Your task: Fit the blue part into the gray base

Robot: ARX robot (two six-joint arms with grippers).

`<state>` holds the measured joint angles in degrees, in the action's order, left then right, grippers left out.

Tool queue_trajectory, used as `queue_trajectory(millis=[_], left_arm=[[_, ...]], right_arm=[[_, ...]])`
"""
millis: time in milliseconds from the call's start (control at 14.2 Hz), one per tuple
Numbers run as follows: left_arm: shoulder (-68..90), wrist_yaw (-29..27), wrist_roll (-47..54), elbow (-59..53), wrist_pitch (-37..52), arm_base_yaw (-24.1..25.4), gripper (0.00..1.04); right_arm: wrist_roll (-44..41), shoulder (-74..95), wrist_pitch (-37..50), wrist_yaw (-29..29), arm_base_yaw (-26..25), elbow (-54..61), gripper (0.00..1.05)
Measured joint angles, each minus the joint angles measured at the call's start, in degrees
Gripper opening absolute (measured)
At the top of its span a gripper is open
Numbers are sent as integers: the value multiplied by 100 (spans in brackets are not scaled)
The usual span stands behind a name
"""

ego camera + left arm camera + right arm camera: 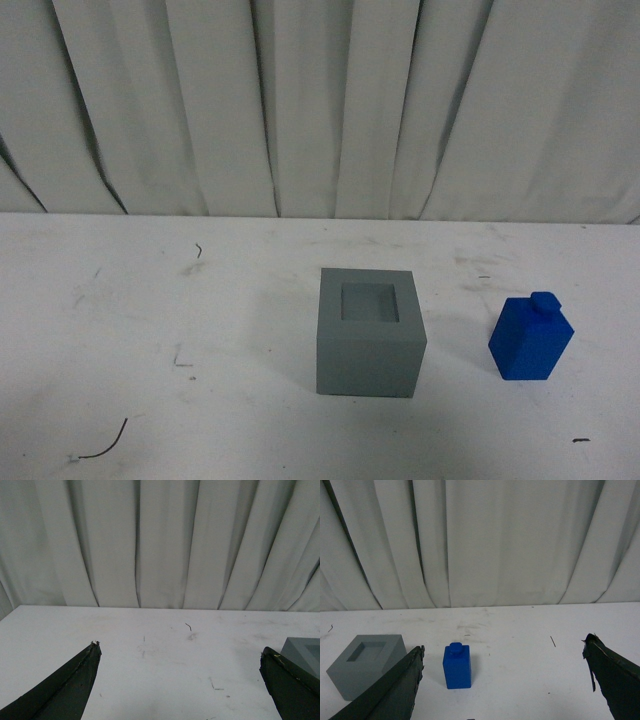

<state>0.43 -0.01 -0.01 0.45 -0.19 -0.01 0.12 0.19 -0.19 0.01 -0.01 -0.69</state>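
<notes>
The gray base (368, 331) stands on the white table at the middle of the front view, its square recess facing up and empty. The blue part (530, 337) stands upright to its right, knob on top, apart from the base. Neither arm shows in the front view. My right gripper (502, 650) is open and empty; the blue part (457, 666) stands ahead of it near one finger, with the gray base (364, 664) beyond that finger. My left gripper (180, 650) is open and empty over bare table; a corner of the gray base (306, 652) shows behind one finger.
The white table (150, 300) has scuff marks and a few thin dark scraps, one of them (105, 445) near the front left. A white pleated curtain (320, 100) hangs along the table's far edge.
</notes>
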Motion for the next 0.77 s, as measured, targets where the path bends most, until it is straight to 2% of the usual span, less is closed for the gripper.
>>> queue_trajectory(millis=[772], left_arm=[[0,0,0,0,0,0,98]], right_arm=[[0,0,0,0,0,0,98]])
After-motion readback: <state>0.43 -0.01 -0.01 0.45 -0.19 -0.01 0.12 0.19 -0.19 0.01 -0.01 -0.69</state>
